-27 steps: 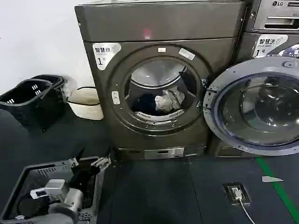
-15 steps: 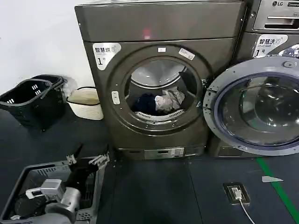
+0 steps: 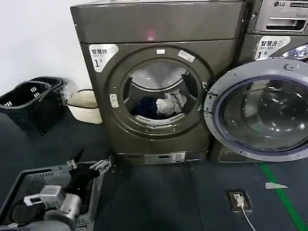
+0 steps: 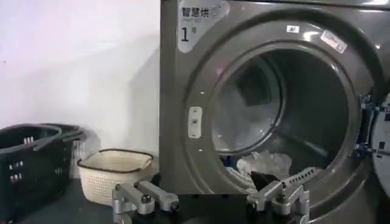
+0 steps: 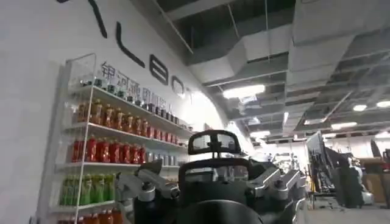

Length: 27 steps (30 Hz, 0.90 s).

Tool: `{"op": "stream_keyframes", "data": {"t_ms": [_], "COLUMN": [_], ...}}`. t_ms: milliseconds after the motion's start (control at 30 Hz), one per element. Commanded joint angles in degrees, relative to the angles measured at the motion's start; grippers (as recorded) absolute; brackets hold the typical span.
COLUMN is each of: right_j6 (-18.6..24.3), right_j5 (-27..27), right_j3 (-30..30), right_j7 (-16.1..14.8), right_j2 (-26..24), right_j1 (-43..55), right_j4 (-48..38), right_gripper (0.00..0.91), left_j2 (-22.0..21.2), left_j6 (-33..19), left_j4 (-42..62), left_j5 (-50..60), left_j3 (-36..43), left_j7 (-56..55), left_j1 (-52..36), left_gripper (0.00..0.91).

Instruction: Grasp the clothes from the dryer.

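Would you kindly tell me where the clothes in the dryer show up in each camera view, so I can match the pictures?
Head view: the clothes lie at the bottom of the dryer's open drum, around the picture's middle.
Left wrist view: the clothes show low in the drum, just beyond the open left gripper.
Right wrist view: not in it; it faces shelves of bottles.
Shared landmark: the "1" sticker on the dryer.

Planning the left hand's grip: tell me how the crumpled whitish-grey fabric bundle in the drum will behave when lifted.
The crumpled whitish-grey fabric bundle looks soft and creased, so it will probably sag and drape. It seems light for its size. It lies against the dark navy fabric piece, which may drag along. The open left hand is outside the bronze-grey front-loading dryer.
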Motion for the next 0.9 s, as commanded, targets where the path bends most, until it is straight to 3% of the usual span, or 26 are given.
{"op": "stream_keyframes", "data": {"t_ms": [33, 900], "right_j6": [0.0, -0.2], "right_j5": [0.1, -1.2], "right_j3": [0.0, 0.4], "right_j7": [0.0, -0.8], "right_j2": [0.0, -1.4], "right_j1": [0.0, 0.2], "right_j4": [0.1, -1.0], "right_gripper": [0.907, 0.907], "left_j2": [0.0, -0.6], "left_j6": [0.2, 0.2], "left_j4": [-0.1, 0.0], "left_j5": [1.3, 2.0], "left_j3": [-0.1, 0.5], "left_j7": [0.2, 1.1], "left_j1": [0.2, -0.2], "left_gripper": [0.907, 0.907]}}
